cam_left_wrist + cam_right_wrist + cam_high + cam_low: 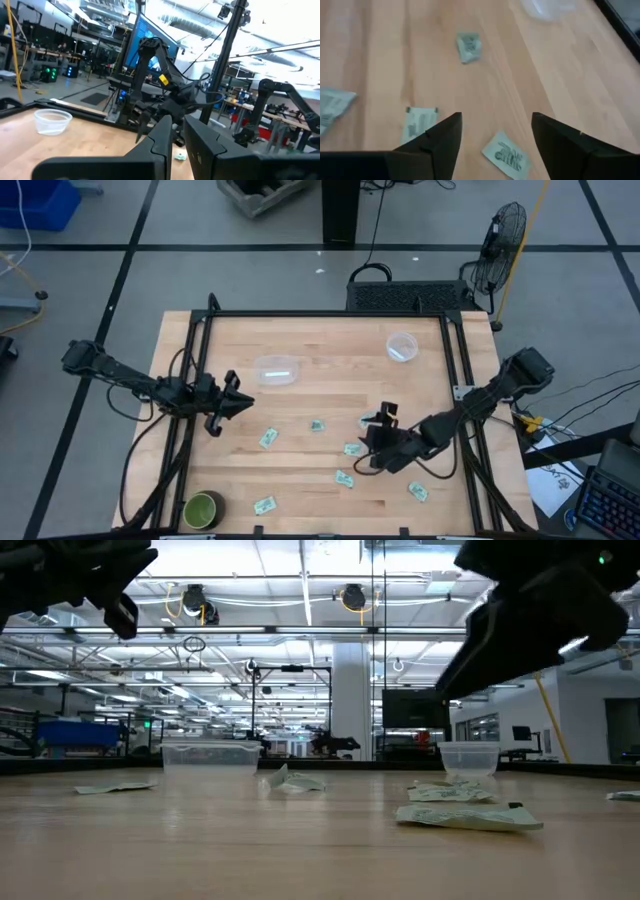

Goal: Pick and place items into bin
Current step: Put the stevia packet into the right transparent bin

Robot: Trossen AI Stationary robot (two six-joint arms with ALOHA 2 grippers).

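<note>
The right gripper [495, 131] hovers with its dark fingers spread wide and nothing between them — about a hand's width above the pale wooden surface [330, 350], over the small flat green-and-white wrapped packets [506, 154] scattered across its near half. The left gripper [234, 402] waits at the left edge, fingers pressed together, empty. Two clear plastic bins — a rectangular one [276, 369], a round one [402, 346] — sit farther back; a dark green round bowl [202, 509] rests at the near-left corner.

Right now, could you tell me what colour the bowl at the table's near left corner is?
Dark green bowl, best seen in the high view.
</note>
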